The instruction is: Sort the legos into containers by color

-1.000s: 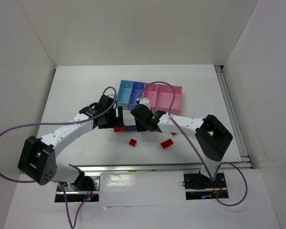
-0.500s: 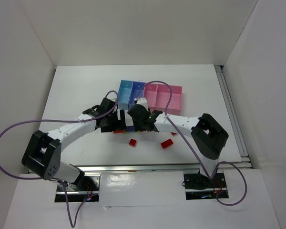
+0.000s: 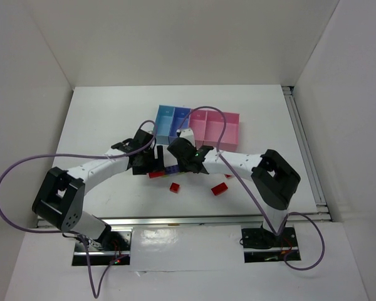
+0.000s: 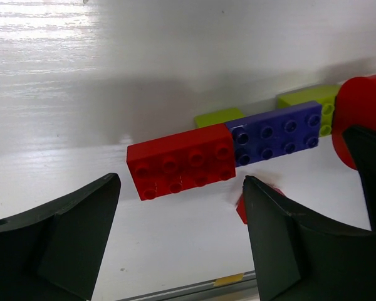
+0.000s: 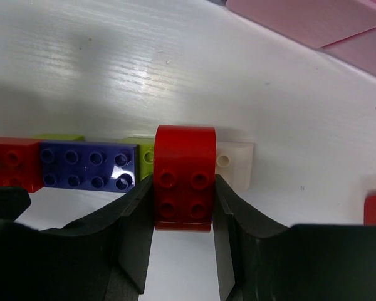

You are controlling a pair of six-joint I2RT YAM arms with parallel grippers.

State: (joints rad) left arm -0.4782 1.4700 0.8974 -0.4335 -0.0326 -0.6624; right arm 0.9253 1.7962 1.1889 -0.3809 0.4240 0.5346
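Two matte black right fingers [image 5: 133,219] are clamped on the flanks of a glossy red round-topped brick [image 5: 183,182], its four studs facing the wrist camera. Behind it a whitish brick [image 5: 235,164] and a yellow-green brick [image 5: 145,153] show on either side, in a row with an eight-stud purple-blue brick [image 5: 88,164]. The left fingers [image 4: 59,232] stand wide apart, and the red eight-stud brick [image 4: 182,168] lies just ahead of their gap on the white bench [image 4: 113,75]. Smooth pink containers [image 5: 313,22] sit beyond.

White table [image 3: 100,116] carries bins [image 3: 198,123]; just before bins brick row [image 4: 182,168], farther out loose red bricks [image 3: 174,187].
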